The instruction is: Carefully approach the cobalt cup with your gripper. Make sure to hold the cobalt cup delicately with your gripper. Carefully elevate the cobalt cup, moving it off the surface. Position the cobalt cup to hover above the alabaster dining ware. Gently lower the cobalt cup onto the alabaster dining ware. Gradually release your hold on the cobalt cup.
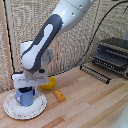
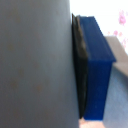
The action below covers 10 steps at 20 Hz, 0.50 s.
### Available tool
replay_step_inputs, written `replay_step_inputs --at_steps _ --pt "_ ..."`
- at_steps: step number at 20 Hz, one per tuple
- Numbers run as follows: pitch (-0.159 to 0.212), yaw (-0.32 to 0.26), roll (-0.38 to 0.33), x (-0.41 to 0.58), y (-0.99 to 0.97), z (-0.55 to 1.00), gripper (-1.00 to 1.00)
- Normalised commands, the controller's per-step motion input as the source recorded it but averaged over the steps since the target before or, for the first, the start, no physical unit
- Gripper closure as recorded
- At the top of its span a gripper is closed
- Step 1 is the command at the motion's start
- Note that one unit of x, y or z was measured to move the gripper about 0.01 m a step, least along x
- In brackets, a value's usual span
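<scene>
Closest to the camera in the exterior view sits the big round white plate with the faint speckled rim [image 1: 11, 112], down at the exterior view's left on the light wooden tabletop [image 1: 90, 105]. The small medium-blue mug with a side handle [image 1: 24, 97] stands upright on that plate, roughly in its middle, handle toward the exterior view's left.

Right on top of the mug is the white boxy gripper [image 1: 26, 88] of the white and grey robot arm [image 1: 47, 35]. It's pressed down at the rim, so the fingers are mostly hidden there. The wrist view is no big help: a grey wall fills most of it and a dark blue finger pad [image 2: 97, 70] lies flat against that surface (super close up, pretty blurry). The jaws are shut, though.

Just behind the plate, a small yellow bowl [image 1: 48, 83] peeks out beside the arm. Near it lies a small orange block [image 1: 59, 95]. Farther back, at the exterior view's right, sits a dark toaster oven [image 1: 113, 56], its door dropped open.
</scene>
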Motion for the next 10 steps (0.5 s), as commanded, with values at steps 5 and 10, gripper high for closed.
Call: replay_step_inputs --at_steps 5,10 --pt "0.106 0.001 0.0 0.0 0.0 0.77 -1.0" --pt "0.127 0.032 0.0 0.043 0.01 0.43 -1.0"
